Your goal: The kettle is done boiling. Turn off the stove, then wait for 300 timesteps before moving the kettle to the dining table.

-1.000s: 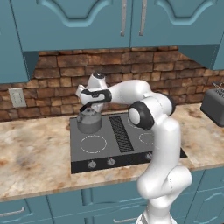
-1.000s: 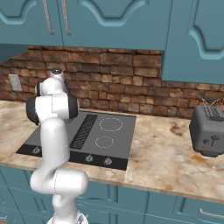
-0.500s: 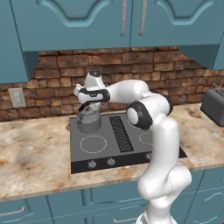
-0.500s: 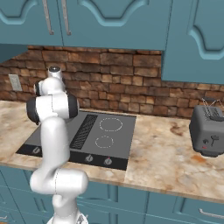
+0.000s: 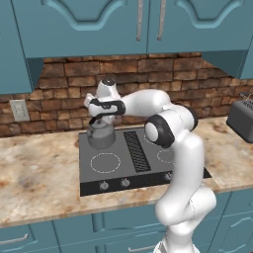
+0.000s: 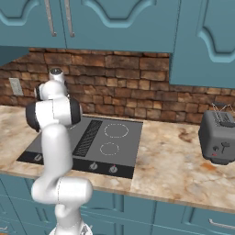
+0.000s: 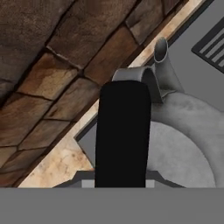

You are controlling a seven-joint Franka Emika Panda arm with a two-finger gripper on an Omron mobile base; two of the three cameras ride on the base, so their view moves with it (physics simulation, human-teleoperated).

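Where the arm reaches over the stove (image 5: 133, 158), hangs the tool (image 5: 101, 117) right at the kettle's arched black handle (image 7: 123, 131) — cannot tell whether clenched on it or released. Sits the kettle (image 5: 101, 133) on the stove's back-left burner, close to the brick wall (image 5: 59, 84), spout (image 7: 161, 54) toward the centre grille (image 5: 136, 150). Stands a toaster (image 6: 219, 137) on the desk (image 6: 174, 160), well apart.

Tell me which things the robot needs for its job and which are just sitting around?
Needed: the kettle, the stove, the gripper above the kettle's black handle.
Just sitting around: the toaster, the wall socket, the blue cupboards.
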